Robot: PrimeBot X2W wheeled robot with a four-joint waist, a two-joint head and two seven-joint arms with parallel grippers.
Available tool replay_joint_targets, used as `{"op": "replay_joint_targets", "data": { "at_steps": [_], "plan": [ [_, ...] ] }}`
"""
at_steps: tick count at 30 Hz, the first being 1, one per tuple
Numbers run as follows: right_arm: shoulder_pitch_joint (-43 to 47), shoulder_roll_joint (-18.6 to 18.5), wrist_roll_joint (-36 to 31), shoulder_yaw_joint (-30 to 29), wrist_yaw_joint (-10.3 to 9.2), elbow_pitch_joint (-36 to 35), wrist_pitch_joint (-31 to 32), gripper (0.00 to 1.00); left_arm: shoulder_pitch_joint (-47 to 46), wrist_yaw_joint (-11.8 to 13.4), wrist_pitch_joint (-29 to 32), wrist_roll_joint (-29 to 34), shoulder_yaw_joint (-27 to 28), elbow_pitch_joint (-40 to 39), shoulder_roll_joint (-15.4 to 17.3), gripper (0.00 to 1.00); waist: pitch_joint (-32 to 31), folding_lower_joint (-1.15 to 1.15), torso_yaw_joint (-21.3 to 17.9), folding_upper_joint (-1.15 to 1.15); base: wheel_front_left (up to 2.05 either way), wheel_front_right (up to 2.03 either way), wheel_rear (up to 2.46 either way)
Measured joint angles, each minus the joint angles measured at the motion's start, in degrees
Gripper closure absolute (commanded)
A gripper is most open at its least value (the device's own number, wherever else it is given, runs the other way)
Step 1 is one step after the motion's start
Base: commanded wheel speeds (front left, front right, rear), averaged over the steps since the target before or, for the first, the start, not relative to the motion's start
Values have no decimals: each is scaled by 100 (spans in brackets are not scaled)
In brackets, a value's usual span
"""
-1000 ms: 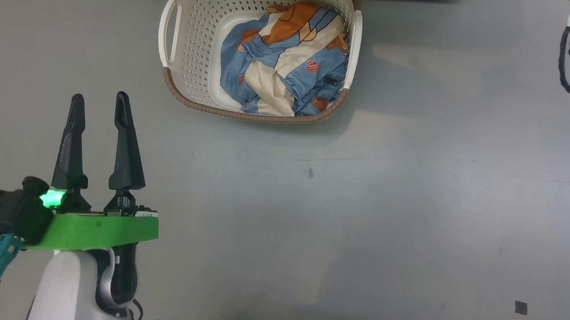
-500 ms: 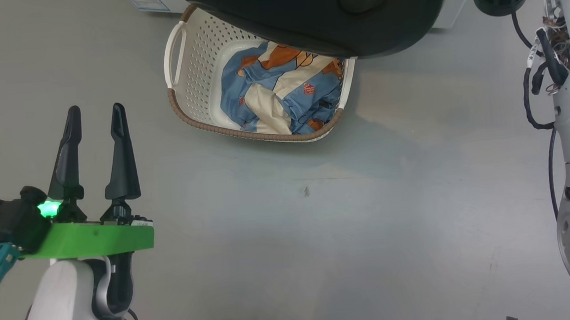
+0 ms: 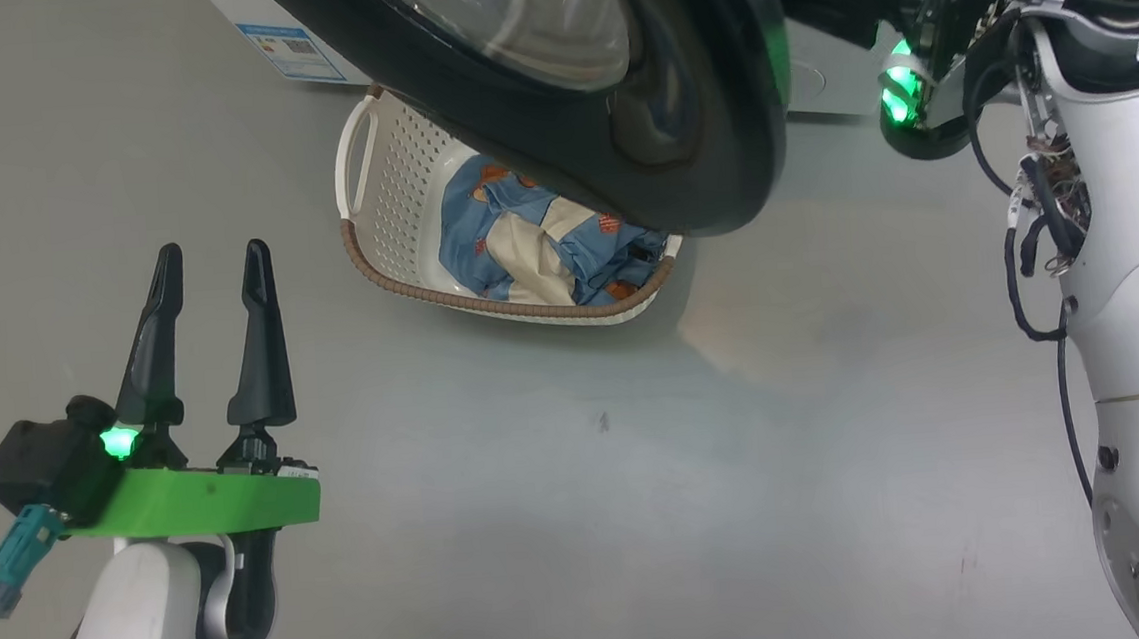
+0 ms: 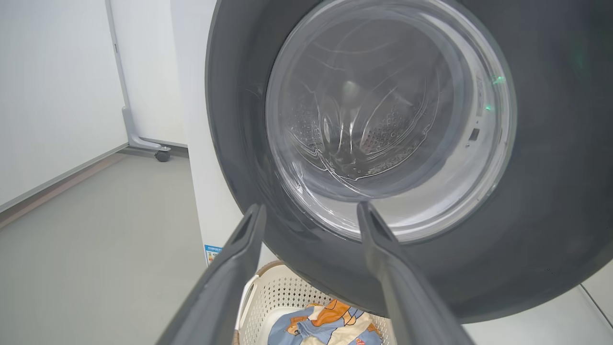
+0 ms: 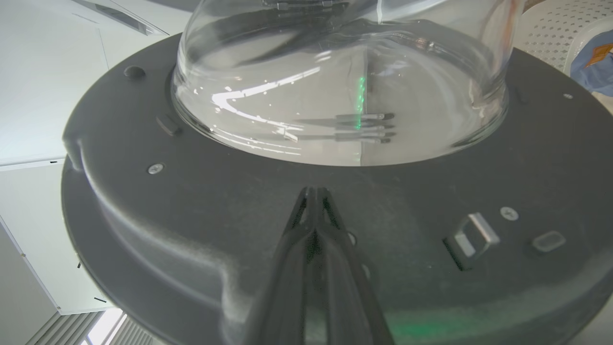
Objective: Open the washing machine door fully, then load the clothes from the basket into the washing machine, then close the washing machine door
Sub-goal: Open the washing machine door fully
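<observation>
The washing machine door, a black rim around bulging glass, stands swung out over the basket. The clothes, blue with cream and orange patches, lie in the basket, partly hidden by the door. My left gripper is open and empty at the lower left, well short of the basket. In the left wrist view the fingers frame the door, with the steel drum seen through the glass. My right gripper is shut, with its tips at the door's inner black rim below the glass bowl.
The washing machine's white body with its blue sticker stands behind the basket. The right arm fills the right edge of the head view. Grey floor lies open in front. A door latch sits right of the right fingers.
The right arm has moved the door, and more of both now shows in the head view. The door now covers more of the basket. The left gripper stays open in the same pose.
</observation>
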Motion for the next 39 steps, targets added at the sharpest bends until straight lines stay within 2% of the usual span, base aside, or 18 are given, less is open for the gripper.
{"op": "replay_joint_targets", "data": {
  "at_steps": [9,21,29,39],
  "plan": [
    [542,33,230,408,-45,-193,515,100,197,0,1,55,-35,60,11,0,-364,0,-4,0,0,0,0],
    [862,34,811,1147,-51,-588,559,100,415,0,0,62,7,54,35,0,-608,0,-18,0,0,0,0],
    [1222,41,1145,1733,-52,-704,377,100,419,0,0,112,-83,59,46,0,-727,0,46,0,0,0,0],
    [1370,59,1634,2417,-42,-914,-147,100,465,0,0,207,-156,111,112,0,-766,0,91,0,0,0,0]
  ]
}}
